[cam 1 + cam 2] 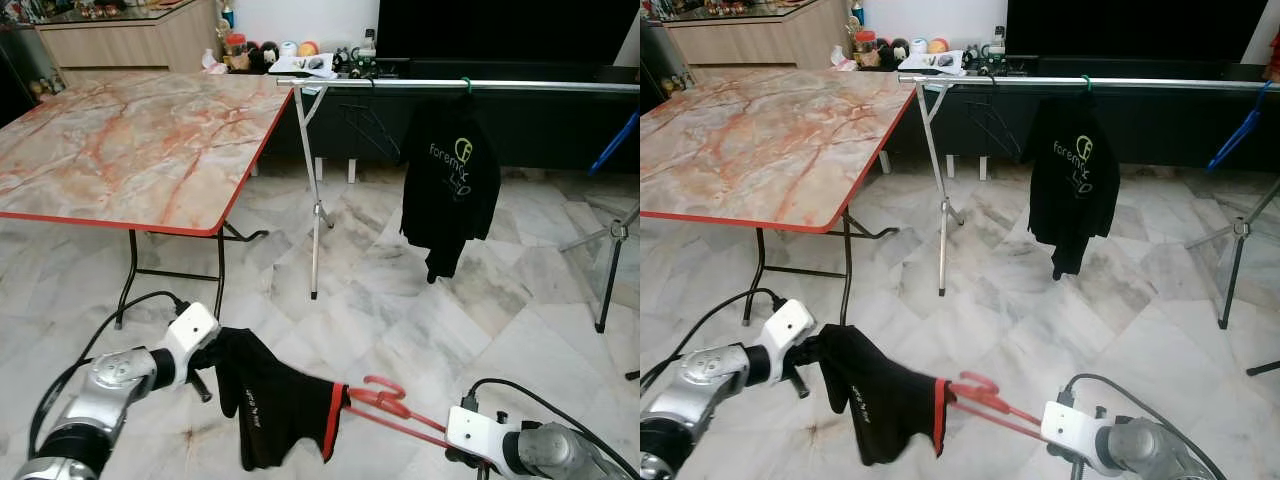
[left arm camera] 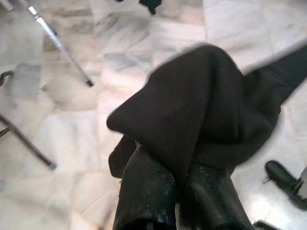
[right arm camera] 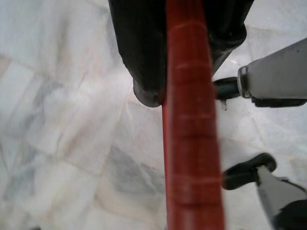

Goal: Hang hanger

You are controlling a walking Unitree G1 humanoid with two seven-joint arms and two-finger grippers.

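Low down, left gripper (image 1: 205, 372) clamped on black garment (image 1: 270, 400); fingers (image 2: 148, 191) pinch bunched cloth. Garment with red trim sits on red hanger (image 1: 385, 400), held above marble floor (image 1: 400, 290). Right gripper (image 1: 462, 452) grasps hanger's bar; finger gap: cannot tell. Clothes rail (image 1: 450, 86) behind carries black hoodie (image 1: 450, 180). Worktop (image 1: 130, 140) at left.

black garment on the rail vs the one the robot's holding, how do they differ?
The hanging garment is on the rail, upright and clear of the floor; the held garment droops low between the arms. The hanging one shows a yellow-green logo; the held one has a red edge. The hanging one's hook is green; the held one is on a red hanger, with the left claw pinching the cloth and the right claw on the hanger. Both are black.
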